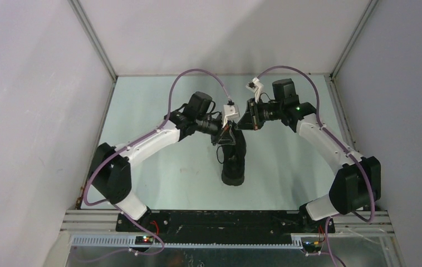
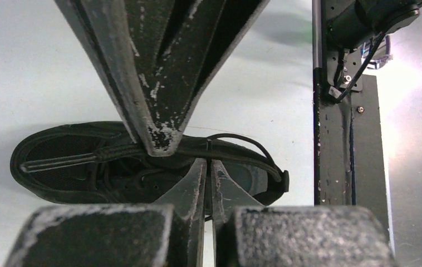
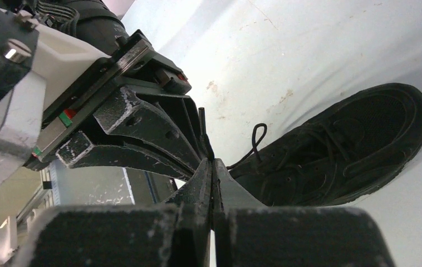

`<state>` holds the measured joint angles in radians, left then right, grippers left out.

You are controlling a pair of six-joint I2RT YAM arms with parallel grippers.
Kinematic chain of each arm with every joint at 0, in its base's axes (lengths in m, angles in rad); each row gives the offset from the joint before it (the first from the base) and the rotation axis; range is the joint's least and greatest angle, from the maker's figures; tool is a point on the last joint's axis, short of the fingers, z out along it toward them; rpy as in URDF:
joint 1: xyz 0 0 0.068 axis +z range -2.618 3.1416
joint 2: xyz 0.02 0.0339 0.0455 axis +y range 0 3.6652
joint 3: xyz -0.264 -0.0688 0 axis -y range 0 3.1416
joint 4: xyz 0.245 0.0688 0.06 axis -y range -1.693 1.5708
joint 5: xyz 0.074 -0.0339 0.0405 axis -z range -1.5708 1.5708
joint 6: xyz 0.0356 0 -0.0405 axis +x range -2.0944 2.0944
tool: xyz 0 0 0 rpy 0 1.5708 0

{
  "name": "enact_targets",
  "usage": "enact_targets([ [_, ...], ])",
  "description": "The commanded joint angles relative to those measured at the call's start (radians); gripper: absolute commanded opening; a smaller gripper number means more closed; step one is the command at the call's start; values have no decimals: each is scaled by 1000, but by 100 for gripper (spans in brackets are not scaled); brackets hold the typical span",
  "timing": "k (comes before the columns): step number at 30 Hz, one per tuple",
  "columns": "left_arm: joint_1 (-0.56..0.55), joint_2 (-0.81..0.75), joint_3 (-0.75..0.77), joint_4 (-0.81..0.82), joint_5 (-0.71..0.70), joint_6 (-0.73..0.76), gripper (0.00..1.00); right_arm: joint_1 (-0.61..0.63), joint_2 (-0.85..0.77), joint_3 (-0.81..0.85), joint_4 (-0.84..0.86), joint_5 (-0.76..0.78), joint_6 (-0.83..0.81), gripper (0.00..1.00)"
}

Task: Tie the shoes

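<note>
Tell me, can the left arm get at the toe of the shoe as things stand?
Probably yes. The shoe has its toe at the far end; the left gripper and right gripper already crowd that end.

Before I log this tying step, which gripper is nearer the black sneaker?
Left, narrowly. The left gripper sits over the far end of the sneaker; the right gripper hangs just beyond it, to the right.

I see one all-black low-top sneaker [image 1: 234, 164] resting on its sole in the middle of the table [image 1: 158, 167], lengthwise, with the toe toward the far edge. The upper is mesh. Its thin black laces [image 3: 258, 139] throw one loose loop up near the collar.
</note>
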<state>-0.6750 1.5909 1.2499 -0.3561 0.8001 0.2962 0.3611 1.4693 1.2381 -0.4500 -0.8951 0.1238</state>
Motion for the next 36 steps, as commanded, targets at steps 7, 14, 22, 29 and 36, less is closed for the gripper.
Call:
enact_targets([
  [7, 9, 0, -24, 94, 20, -31, 8, -3, 19, -24, 68, -47, 101, 0],
  [14, 13, 14, -6, 40, -1, -10, 0, -16, 6, -27, 49, -26, 61, 0],
  [22, 31, 191, 144, 92, -20, -150, 0, -121, 24, 5, 69, -14, 64, 0],
  [29, 32, 379, 348, 91, -78, -330, 12, -185, 18, 8, 63, -20, 64, 0],
  [36, 43, 310, 301, 49, -225, -325, 52, -208, -10, 8, 26, -32, 38, 0],
])
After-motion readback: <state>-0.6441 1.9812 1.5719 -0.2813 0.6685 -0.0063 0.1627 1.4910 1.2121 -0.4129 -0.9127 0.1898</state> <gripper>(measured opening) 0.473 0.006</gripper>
